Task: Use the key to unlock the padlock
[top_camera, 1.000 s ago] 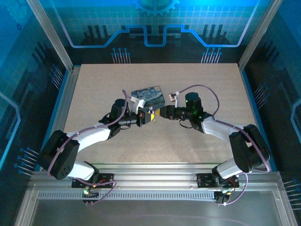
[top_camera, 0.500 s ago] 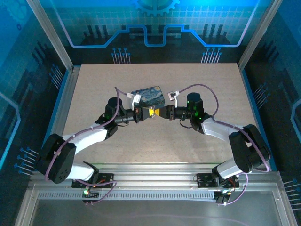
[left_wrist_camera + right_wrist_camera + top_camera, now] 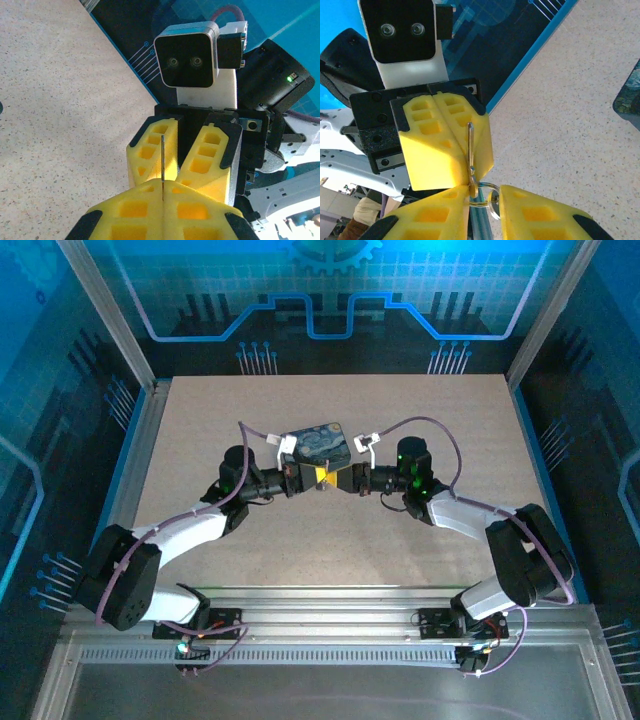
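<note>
Bases of both arms sit bolted at the near edge of the worktop [image 3: 420, 550], and the arms reach inward so that their tips meet nose to nose above its middle. The left gripper [image 3: 163, 186] is clenched tight on the key [image 3: 163, 160], a thin dark sliver that juts straight out from between its yellow tips toward the opposite arm. The right gripper [image 3: 484, 194] stands partly closed and has not closed on anything yet. A small brass piece lies against the inner face of one tip, and a thin metal loop [image 3: 492, 197] beside it touches the other; both belong to the key and its ring. Seen from the right wrist, the key ends in that brass piece. Key and ring are both held up off the worktop, between the two grippers. Just beyond them the blue-and-yellow swirl-painted box [image 3: 315, 443] rests on the worktop; whether it touches either gripper cannot be told from above.
</note>
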`<state>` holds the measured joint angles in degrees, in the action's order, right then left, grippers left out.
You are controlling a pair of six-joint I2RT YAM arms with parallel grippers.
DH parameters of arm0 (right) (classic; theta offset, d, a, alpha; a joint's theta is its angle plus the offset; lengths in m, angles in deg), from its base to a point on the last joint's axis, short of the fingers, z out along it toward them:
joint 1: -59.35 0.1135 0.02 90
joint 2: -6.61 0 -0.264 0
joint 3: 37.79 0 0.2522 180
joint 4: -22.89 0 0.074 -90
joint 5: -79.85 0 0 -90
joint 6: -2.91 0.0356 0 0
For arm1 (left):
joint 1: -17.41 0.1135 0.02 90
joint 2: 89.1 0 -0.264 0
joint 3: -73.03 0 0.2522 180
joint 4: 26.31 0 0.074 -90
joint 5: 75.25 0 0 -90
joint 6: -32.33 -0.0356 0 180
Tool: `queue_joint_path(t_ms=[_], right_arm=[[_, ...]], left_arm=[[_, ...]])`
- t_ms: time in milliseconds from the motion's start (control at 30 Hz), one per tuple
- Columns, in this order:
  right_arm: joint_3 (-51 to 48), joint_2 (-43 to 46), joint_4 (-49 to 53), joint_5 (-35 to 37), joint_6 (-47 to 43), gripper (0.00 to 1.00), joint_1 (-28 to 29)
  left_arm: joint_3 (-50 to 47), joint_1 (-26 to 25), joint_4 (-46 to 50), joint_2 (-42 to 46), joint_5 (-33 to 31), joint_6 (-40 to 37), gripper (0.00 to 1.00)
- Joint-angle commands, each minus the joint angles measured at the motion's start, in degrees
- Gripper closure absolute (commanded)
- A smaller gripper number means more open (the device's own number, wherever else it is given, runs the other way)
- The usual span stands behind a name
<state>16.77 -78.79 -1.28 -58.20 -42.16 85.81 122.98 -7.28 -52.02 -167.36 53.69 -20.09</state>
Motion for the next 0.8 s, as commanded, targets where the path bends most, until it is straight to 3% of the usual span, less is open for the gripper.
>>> queue_joint_path(t_ms=[0,267,767], right_arm=[[0.1,0.6,-3.1,-1.0,-1.5,0.79,1.4],[-0.3,5.0,-2.3,-0.8,-5.9,0.81,1.8],[-0.8,11.0,5.0,-0.9,-12.8,0.99,2.1]], left_arm=[[-0.6,0.3,-3.8,1.2,2.8,1.5,1.00],[0.3,0.4,-5.2,0.5,5.9,3.5,1.00],[0.6,0.4,-6.9,-1.3,7.0,6.1,1.00]])
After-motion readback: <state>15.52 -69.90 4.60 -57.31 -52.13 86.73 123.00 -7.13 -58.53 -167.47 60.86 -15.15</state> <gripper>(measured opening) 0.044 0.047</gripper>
